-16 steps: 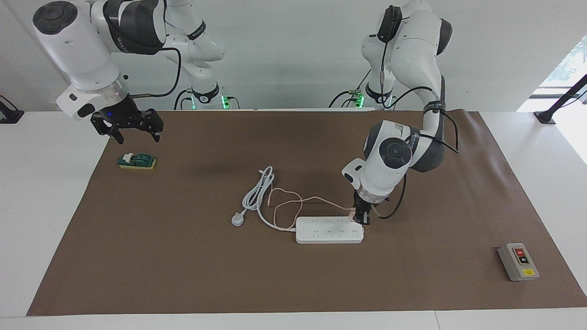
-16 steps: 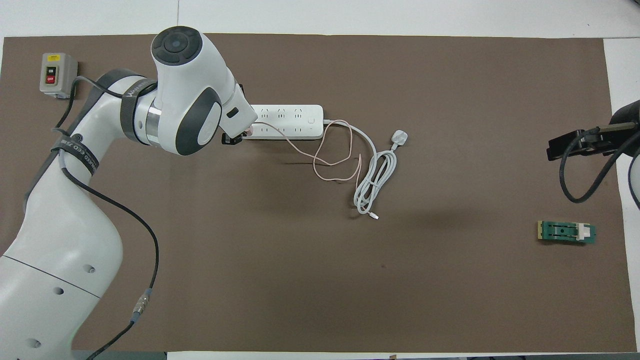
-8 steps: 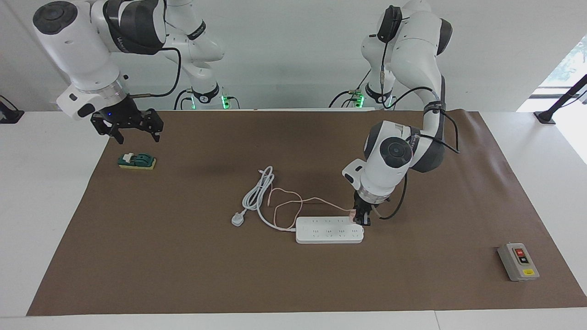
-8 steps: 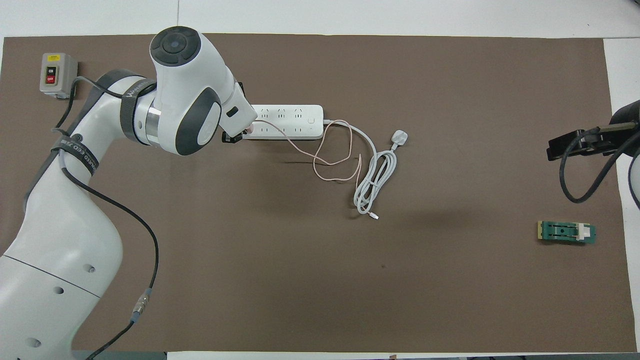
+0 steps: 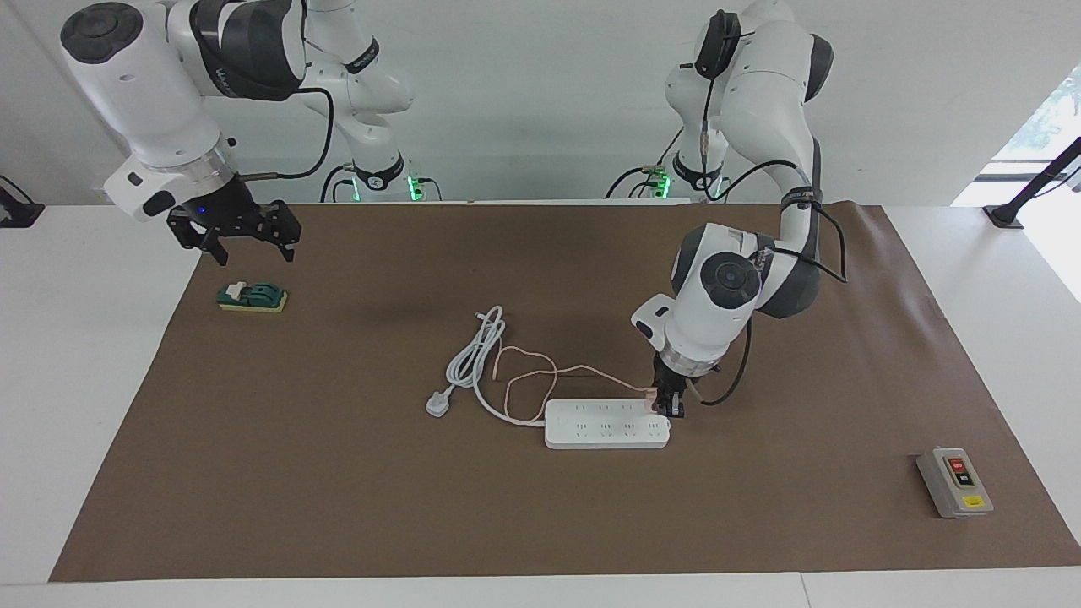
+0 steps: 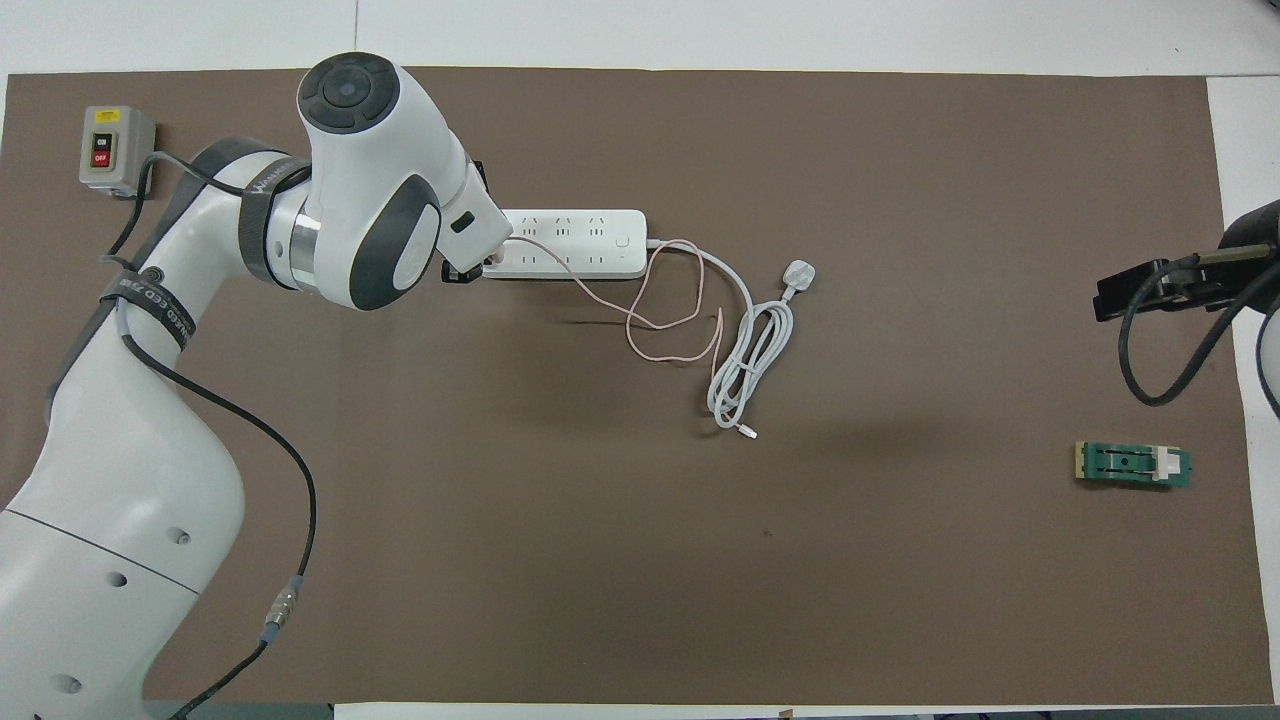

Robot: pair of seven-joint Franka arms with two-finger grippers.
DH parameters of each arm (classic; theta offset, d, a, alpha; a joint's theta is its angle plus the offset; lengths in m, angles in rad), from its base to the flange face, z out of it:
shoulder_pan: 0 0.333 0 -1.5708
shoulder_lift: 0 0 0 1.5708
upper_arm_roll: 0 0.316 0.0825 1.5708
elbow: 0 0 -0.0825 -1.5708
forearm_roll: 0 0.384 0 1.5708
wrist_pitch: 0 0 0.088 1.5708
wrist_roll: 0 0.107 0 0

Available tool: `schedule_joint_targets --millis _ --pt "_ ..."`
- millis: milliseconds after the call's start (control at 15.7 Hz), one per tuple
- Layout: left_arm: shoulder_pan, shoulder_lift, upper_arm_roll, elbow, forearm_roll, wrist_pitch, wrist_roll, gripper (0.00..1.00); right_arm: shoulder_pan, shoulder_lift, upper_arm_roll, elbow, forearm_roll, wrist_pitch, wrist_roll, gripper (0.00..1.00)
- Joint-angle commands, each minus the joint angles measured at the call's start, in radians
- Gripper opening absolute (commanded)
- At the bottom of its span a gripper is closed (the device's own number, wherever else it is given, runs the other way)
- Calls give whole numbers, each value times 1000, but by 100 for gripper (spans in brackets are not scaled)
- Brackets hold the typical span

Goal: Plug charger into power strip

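**Left hand parked on the end of the strip, barely any change**

Facing view first: the left hand [image 5: 667, 404] is down at the left arm's end of the long flat white power strip [image 5: 606, 424], pinching the small pale-pink cube charger [image 5: 649, 393] right at the strip's top edge. Can't tell if the prongs are actually seated in an outlet. Compared with a second ago the wrist has crept sideways a hair; charger and strip look the same. The thin pink cable [image 5: 524, 376] loops off toward the coiled thick white cord [image 5: 473, 355] and its rounded white plug [image 5: 437, 404]. The right hand [image 5: 235, 232] waits spread apart over the green and yellow block [image 5: 252, 297], unchanged. The grey button box [image 5: 954, 482] sits on the brown table [image 5: 338, 473] at the left arm's end.

Overhead view: the left arm's wrist covers the end of the power strip [image 6: 575, 243], so only a sliver of the left hand [image 6: 462, 273] and a speck of the charger [image 6: 494, 262] show. The right hand [image 6: 1150, 288] is at the frame edge, same spot as before. No containers anywhere.
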Motion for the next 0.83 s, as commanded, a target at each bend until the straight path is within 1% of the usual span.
schedule_joint_targets --millis 0,765 --pt "3 -7 1 -29 24 41 3 0 -12 -14 12 -7 -14 -11 -2 100" --pt "-3 -11 -2 -42 10 33 -3 0 -12 -14 12 -7 -14 -11 -2 100"
